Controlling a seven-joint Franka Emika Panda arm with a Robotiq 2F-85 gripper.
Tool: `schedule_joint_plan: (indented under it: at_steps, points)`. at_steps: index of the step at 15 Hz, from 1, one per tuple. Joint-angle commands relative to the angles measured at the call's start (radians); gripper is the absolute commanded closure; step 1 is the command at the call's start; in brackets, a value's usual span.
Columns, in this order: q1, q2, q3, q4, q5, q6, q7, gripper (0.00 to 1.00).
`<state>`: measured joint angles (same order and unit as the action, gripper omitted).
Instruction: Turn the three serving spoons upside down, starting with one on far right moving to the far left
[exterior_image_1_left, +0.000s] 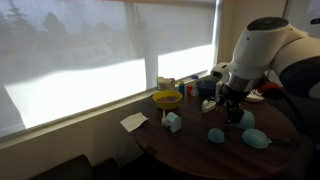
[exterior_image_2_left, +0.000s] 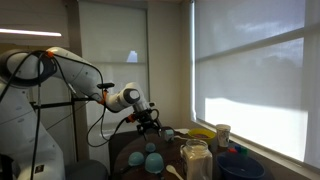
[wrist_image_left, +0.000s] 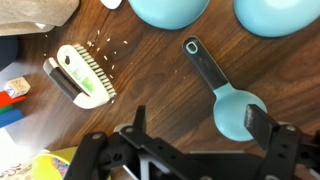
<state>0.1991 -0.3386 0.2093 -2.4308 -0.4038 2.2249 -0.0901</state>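
Note:
In the wrist view a teal serving spoon (wrist_image_left: 238, 112) with a dark grey handle lies flat on the dark wooden table (wrist_image_left: 150, 70). Its bowl sits just inside my right finger (wrist_image_left: 266, 125), and the handle points away toward the upper left. My gripper (wrist_image_left: 200, 125) hangs open above it, holding nothing. The rounded teal bowls of two more serving spoons (wrist_image_left: 170, 8) (wrist_image_left: 275, 12) show at the top edge. In an exterior view the gripper (exterior_image_1_left: 233, 110) stands over the round table, with teal spoons (exterior_image_1_left: 246, 119) (exterior_image_1_left: 216, 134) (exterior_image_1_left: 255, 140) beside and in front of it.
A scrubbing brush (wrist_image_left: 82, 75) lies left of the spoon, with crumbs around it. A yellow bowl (exterior_image_1_left: 167, 99), a small light-blue box (exterior_image_1_left: 172, 122) and a white paper (exterior_image_1_left: 134, 121) sit toward the window side. A glass jar (exterior_image_2_left: 196, 160) stands on the table's near side.

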Motion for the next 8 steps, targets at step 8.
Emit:
schedule_joint_plan:
  at_steps: [8]
  points:
    - [0.017,-0.237,-0.124,0.077,0.432,-0.115,-0.021,0.00]
